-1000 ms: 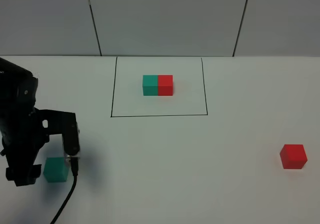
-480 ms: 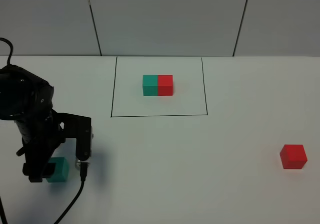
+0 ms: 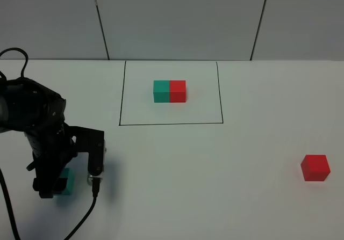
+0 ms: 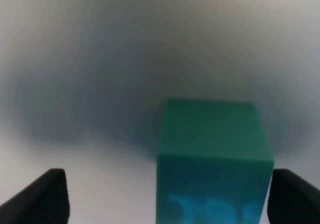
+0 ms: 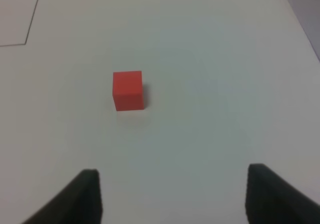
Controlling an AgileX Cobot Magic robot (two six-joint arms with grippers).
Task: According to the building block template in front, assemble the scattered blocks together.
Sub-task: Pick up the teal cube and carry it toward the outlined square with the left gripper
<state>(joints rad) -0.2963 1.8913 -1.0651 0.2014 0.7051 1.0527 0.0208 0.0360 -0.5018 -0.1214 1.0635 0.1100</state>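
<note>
Green cube [image 4: 215, 159]: inside my left gripper [image 4: 172, 196], off-centre, close to one finger; well apart from template [image 3: 170, 91].
Left jaws: wide, nothing held.
Risk: closing could shove or twist it.
Right gripper [image 5: 182, 194]: wide, red cube [image 5: 128, 90] ahead.

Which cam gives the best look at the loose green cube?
Left wrist: the green cube sits large and close, top and front faces clear, inside the open left gripper. Exterior high shows only a sliver behind the left arm. Right wrist doesn't show it.

A white table [image 3: 258, 197] meets a grey wall [image 3: 183, 20] split by 2 dark seams [image 3: 100, 20].
</note>
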